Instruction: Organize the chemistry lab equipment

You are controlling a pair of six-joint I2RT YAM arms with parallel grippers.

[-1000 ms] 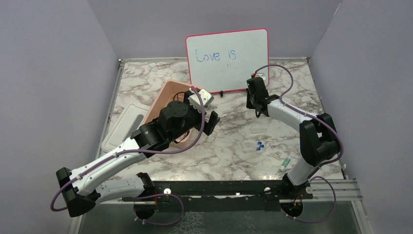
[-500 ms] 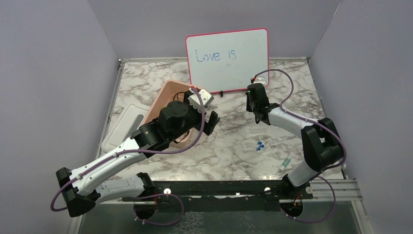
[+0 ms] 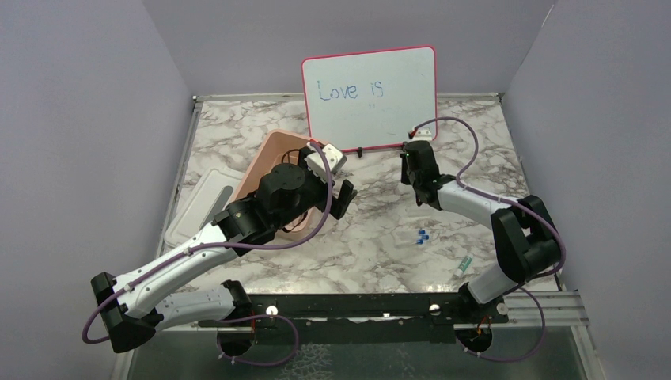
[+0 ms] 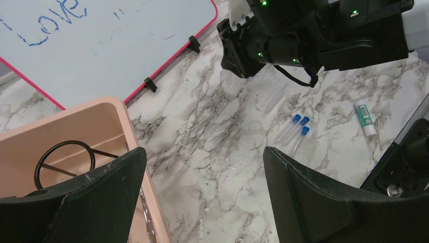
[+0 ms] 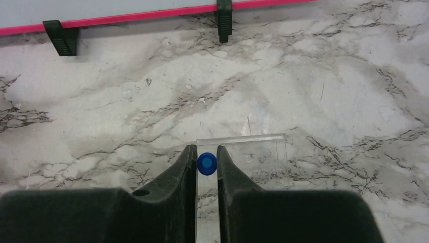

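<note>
At left, a white lid [image 3: 198,207] lies just beside the pink tub [image 4: 121,114], with the black wire ring stand [image 4: 64,157] inside it. The left gripper [image 4: 202,157] hangs over the tub's edge, fingers spread wide and empty. In front of the whiteboard [image 3: 372,95], the right gripper [image 5: 207,154] pinches a blue-capped tube [image 5: 207,163] low over the marble table [image 3: 372,237]. A clear shape beside it may be another vessel. Three more capped tubes [image 4: 294,131] and a green-labelled tool [image 4: 365,117] lie loose further right.
</note>
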